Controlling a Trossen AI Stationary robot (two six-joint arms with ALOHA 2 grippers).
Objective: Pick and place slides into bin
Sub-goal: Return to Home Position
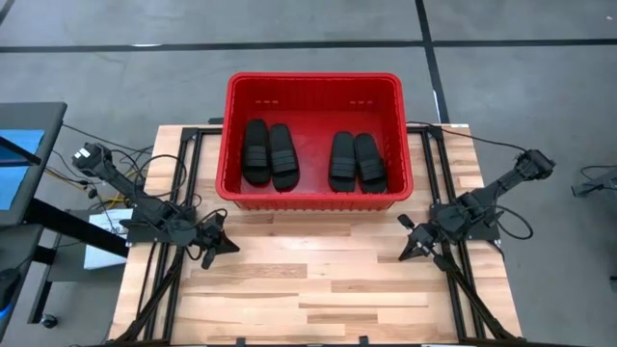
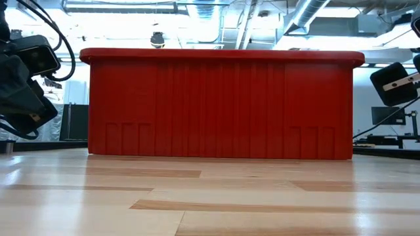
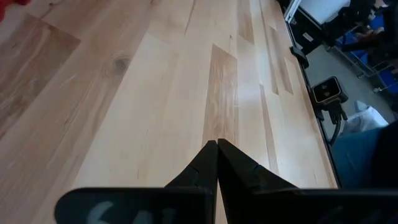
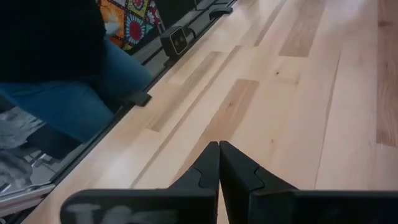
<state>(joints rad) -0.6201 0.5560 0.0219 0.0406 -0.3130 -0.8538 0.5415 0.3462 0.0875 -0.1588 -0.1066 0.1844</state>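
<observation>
1. all four slides are in the bin (image 1: 313, 79): one pair (image 1: 269, 153) lies sole-down side by side in its left half, the other pair (image 1: 357, 162) side by side in its right half, with a strip of red floor between them.
2. the bin stands at the middle of the desk's (image 1: 318, 284) far edge. from the low view only its red front wall shows, and the slides are hidden behind it.
3. no slide is out on the desk, so the picking and placing looks done. what's left, by my read, is only the arms settling into rest.
4. the left gripper (image 1: 231, 246) is low near the desk's left edge, on the near side of the bin, fingers pressed together on nothing.
5. the right gripper (image 1: 405, 253) mirrors it near the right edge, fingers pressed together, nothing pinched.
6. both point inward over bare wood, well apart from the bin.
7. around them: black frame rails (image 1: 183, 173) and cables (image 1: 116, 193) along both side edges, and a small camera (image 4: 177, 38) at the desk's edge. nothing blocks either arm.
</observation>
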